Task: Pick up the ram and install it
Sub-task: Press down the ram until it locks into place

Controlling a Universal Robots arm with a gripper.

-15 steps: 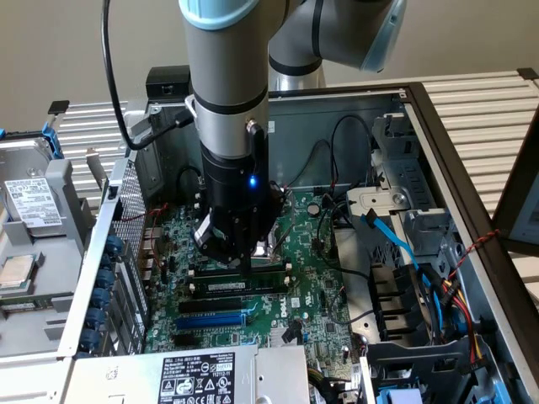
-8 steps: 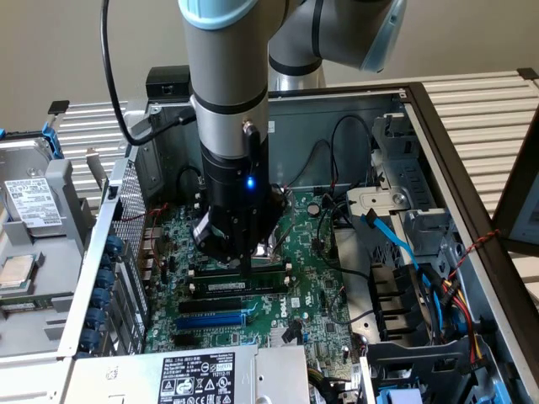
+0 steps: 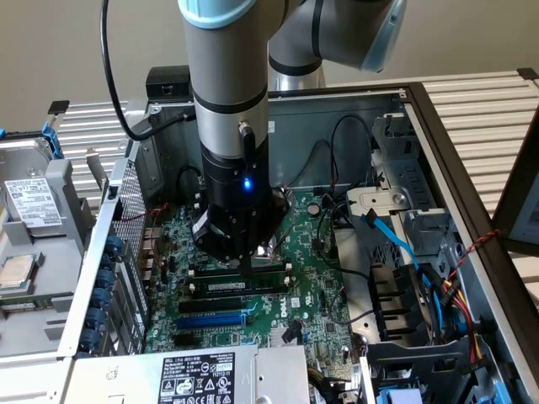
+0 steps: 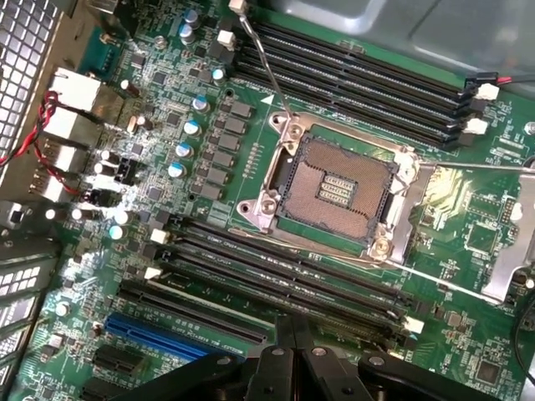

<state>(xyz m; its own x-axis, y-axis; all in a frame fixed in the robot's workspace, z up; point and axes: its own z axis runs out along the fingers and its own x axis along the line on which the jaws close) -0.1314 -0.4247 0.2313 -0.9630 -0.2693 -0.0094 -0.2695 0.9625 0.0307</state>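
The ram (image 3: 238,287), a thin green stick with a white label strip, stands on edge in one of the long black memory slots on the motherboard (image 3: 312,295). My gripper (image 3: 250,266) is low inside the computer case, right behind the ram in the exterior view. Its fingers are shut together with nothing between them. In the wrist view the shut gripper (image 4: 292,330) hangs over the near bank of memory slots (image 4: 276,271). Whether the tips touch the ram I cannot tell.
An open CPU socket (image 4: 334,188) lies between two banks of memory slots (image 4: 359,79). A blue slot (image 3: 210,320) runs in front of the black ones. Bundled cables (image 3: 404,252) and a drive bay fill the exterior view's right. A metal rear panel (image 3: 109,269) walls the exterior view's left.
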